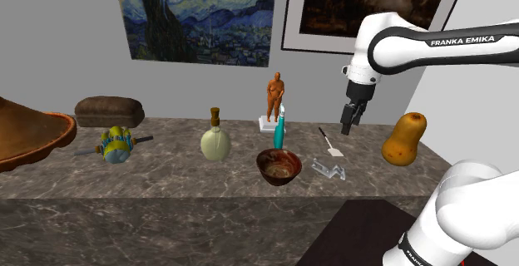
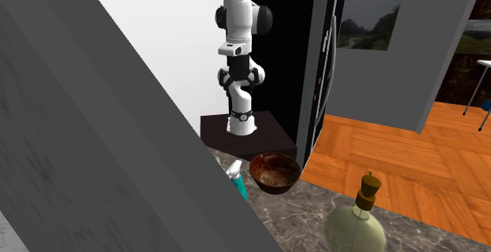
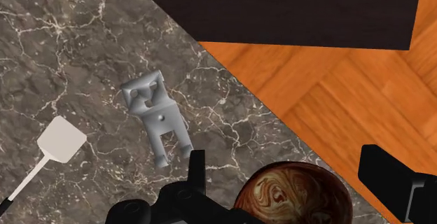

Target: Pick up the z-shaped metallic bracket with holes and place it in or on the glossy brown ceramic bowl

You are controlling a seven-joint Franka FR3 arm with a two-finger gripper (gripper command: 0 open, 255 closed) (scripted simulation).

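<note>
Shoulder view: we see the pale metallic bracket lying untouched on the marble worktop, just beside the glossy brown bowl, our jaws hanging well above. Second exterior view: the bowl sits empty. Wrist view: our jaws spread wide over the stepped, hole-pierced bracket; grasp and placement both lie ahead.

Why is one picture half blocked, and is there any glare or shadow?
Second exterior view: a grey slab blocks its left half. Shoulder view: even light, the bowl faintly shiny. Wrist view: the bracket lies sharp, with no clear shadow on the counter.
</note>
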